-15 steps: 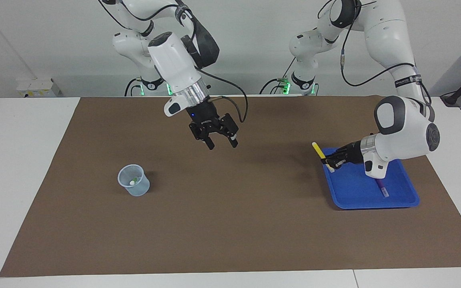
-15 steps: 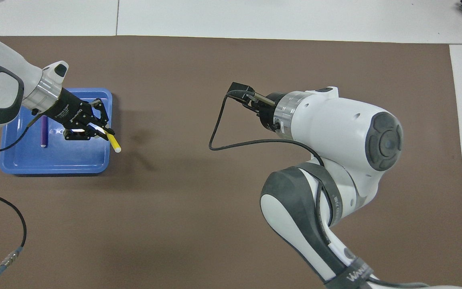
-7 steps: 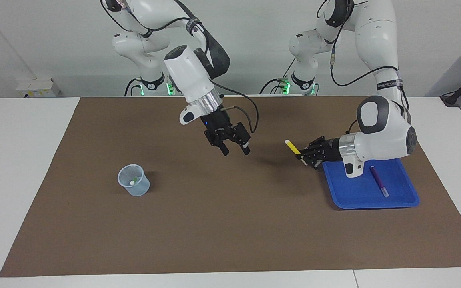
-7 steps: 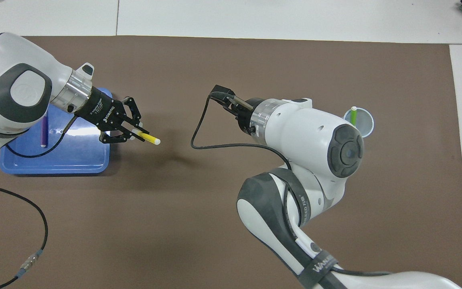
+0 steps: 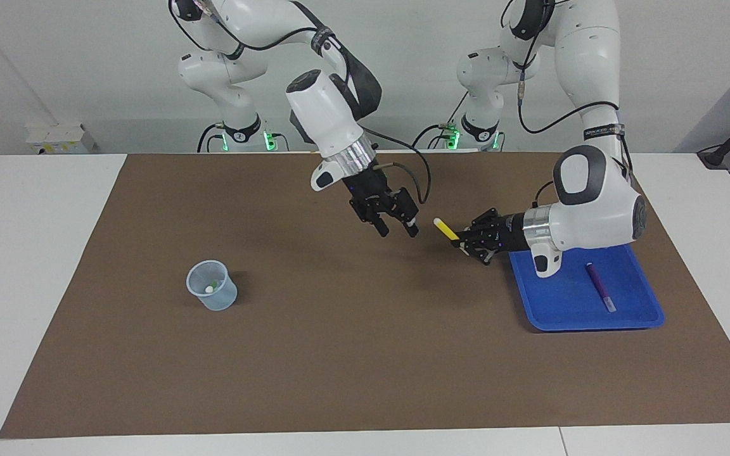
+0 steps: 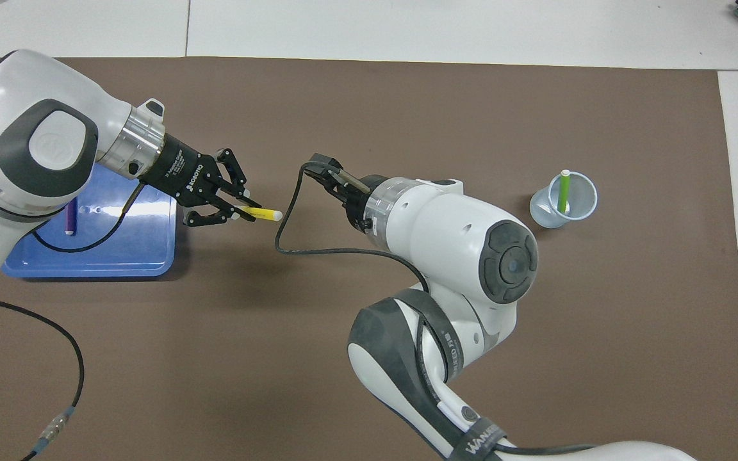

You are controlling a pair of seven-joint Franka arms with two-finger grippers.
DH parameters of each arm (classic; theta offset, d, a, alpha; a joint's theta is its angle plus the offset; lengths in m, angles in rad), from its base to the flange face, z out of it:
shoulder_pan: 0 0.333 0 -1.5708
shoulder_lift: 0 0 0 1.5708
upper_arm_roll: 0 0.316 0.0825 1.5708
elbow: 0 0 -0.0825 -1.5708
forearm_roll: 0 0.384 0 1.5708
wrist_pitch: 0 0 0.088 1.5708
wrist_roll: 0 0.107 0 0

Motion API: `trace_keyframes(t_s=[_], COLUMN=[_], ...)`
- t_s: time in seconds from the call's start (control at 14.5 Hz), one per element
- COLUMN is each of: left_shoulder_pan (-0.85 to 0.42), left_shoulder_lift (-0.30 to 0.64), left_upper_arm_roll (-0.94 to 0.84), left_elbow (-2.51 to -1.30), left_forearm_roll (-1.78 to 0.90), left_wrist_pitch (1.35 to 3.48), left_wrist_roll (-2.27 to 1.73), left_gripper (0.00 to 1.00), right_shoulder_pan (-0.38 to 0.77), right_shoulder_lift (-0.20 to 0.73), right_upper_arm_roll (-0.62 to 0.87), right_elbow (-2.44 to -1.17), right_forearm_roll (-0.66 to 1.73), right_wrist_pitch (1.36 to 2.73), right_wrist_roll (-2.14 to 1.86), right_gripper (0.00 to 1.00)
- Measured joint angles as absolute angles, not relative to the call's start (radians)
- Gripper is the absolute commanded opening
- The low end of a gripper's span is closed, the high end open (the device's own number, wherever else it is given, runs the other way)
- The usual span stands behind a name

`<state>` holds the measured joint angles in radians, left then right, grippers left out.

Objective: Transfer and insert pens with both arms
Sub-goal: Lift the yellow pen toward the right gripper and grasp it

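Note:
My left gripper (image 5: 461, 240) is shut on the yellow pen (image 5: 446, 229) and holds it in the air over the brown mat, just off the blue tray's edge, whitish cap end pointing at my right gripper; both show in the overhead view, the gripper (image 6: 239, 206) and the pen (image 6: 264, 212). My right gripper (image 5: 397, 228) is open and empty, raised over the mat's middle, a short gap from the pen's tip. The purple pen (image 5: 598, 287) lies in the blue tray (image 5: 561, 310). The green pen (image 6: 563, 191) stands in a clear cup (image 6: 577, 208).
The cup (image 5: 213, 297) stands on the mat toward the right arm's end. The tray (image 6: 119, 256) lies toward the left arm's end. A brown mat (image 5: 365, 354) covers the table. In the overhead view my right arm's fingers show in part.
My left gripper has carried the yellow pen from over the tray out toward the table's middle. My right gripper has moved toward it and lowered a little, still open.

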<state>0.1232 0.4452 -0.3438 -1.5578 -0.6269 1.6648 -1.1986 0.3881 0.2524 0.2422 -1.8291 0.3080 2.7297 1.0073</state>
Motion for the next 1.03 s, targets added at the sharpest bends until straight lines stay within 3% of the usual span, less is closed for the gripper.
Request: trace_keyframes(t_s=[0.14, 0.62, 0.76, 0.96, 1.03], left_shoulder_pan=[0.093, 0.051, 0.046, 0.044, 0.044], left_shoulder_lift=[0.441, 0.435, 0.435, 0.433, 0.433], left_upper_arm_roll=[-0.344, -0.345, -0.345, -0.343, -0.343], left_elbow=[-1.558, -1.560, -1.561, -1.563, -1.563], left_forearm_roll=[-0.638, -0.687, -0.693, -0.694, -0.694], left_wrist_pitch=[1.691, 1.736, 1.741, 1.748, 1.748], left_wrist_roll=[-1.236, -1.292, -1.296, -1.298, -1.298], left_gripper=[0.00, 0.00, 0.00, 0.00, 0.00], right_shoulder_pan=[0.398, 0.424, 0.427, 0.427, 0.427], right_shoulder_lift=[0.253, 0.260, 0.262, 0.263, 0.264], right_upper_arm_roll=[0.242, 0.242, 0.242, 0.241, 0.241], right_elbow=[-1.828, -1.829, -1.829, -1.832, -1.832], right_forearm_roll=[0.308, 0.308, 0.308, 0.308, 0.308], right_wrist_pitch=[2.730, 2.729, 2.729, 2.724, 2.724], right_wrist_roll=[1.023, 1.032, 1.032, 1.032, 1.032], right_gripper=[0.69, 0.58, 0.43, 0.07, 0.00])
